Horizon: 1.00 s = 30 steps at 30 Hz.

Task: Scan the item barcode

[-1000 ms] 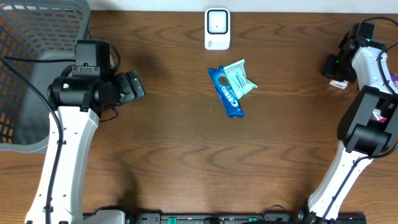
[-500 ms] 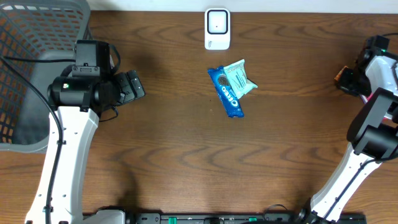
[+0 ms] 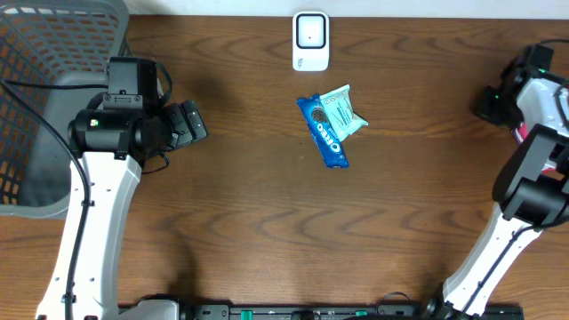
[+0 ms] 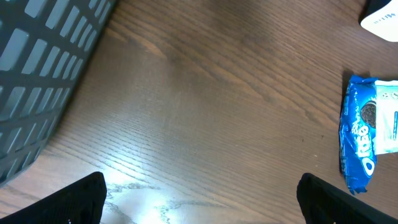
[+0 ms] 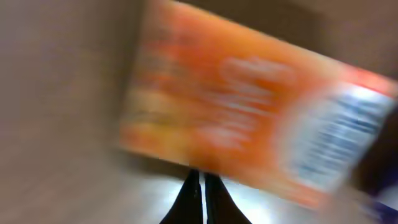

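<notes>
Dark wood table (image 3: 249, 231) fills the view. Nearest, the left gripper (image 3: 190, 123) hangs by the basket (image 3: 44, 80) with jaws spread wide, grasping nothing. Over at the right edge, the right gripper (image 3: 489, 101) is pinched fully closed. Its wrist view shows a blurred orange packet (image 5: 236, 118) just past the tips, and I cannot tell whether they touch it. Mid-table lie the Oreo pack (image 3: 325, 133) and a teal packet (image 3: 343, 108), overlapping, well apart from both grippers. Beyond them, at the far edge, stands the scanner (image 3: 310, 40).

The task looks barely begun: no item is lifted or turned toward the scanner, so picking, presenting the barcode and scanning all remain. Against a second ago, the left gripper and both packs have not shifted. Only the right gripper has swung about near the right edge, and the orange-and-white bit seen beside it then no longer shows overhead.
</notes>
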Each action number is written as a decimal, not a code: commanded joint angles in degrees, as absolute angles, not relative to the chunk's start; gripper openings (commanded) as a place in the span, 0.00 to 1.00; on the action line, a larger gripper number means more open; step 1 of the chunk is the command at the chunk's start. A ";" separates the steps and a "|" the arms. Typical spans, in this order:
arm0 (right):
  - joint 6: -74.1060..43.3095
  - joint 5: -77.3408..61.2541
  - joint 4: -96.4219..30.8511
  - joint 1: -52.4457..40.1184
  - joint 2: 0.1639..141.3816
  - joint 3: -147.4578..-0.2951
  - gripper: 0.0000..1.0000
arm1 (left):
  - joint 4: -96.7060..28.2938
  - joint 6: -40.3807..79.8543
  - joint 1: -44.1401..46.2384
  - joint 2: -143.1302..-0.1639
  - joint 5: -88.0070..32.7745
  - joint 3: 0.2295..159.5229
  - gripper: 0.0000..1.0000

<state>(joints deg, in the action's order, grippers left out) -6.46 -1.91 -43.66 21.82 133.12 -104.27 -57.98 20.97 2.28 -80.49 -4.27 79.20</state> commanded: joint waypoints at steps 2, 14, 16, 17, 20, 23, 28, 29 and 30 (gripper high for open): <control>-5.50 -11.09 -41.39 19.44 131.11 -103.94 0.01 | -58.02 21.08 2.15 -80.71 -3.57 79.50 0.98; -5.61 -5.50 -34.79 18.31 131.33 -103.90 0.02 | -58.04 21.08 2.15 -80.71 -3.57 79.50 0.98; -5.74 -2.92 -33.74 18.28 131.39 -103.61 0.02 | -58.04 21.08 2.15 -80.71 -3.57 79.50 0.98; -5.76 -2.11 -33.04 18.28 131.39 -103.26 0.03 | -58.04 21.08 2.15 -80.71 -3.57 79.50 0.98; -5.74 -1.76 -31.33 18.28 131.39 -102.08 0.05 | -58.04 21.08 2.15 -80.71 -3.57 79.50 0.98; -5.74 0.12 -29.85 18.28 131.39 -100.38 0.04 | -58.04 21.08 2.15 -80.71 -3.57 79.50 0.98; -5.72 4.75 -26.15 18.33 131.39 -96.53 0.01 | -58.04 21.08 2.15 -80.71 -3.57 79.50 0.98; -5.74 5.13 -25.54 18.33 131.39 -95.98 0.01 | -58.04 21.08 2.15 -80.71 -3.57 79.50 0.98; -5.74 5.67 -24.95 18.33 131.39 -95.46 0.01 | -58.04 21.08 2.15 -80.71 -3.57 79.50 0.98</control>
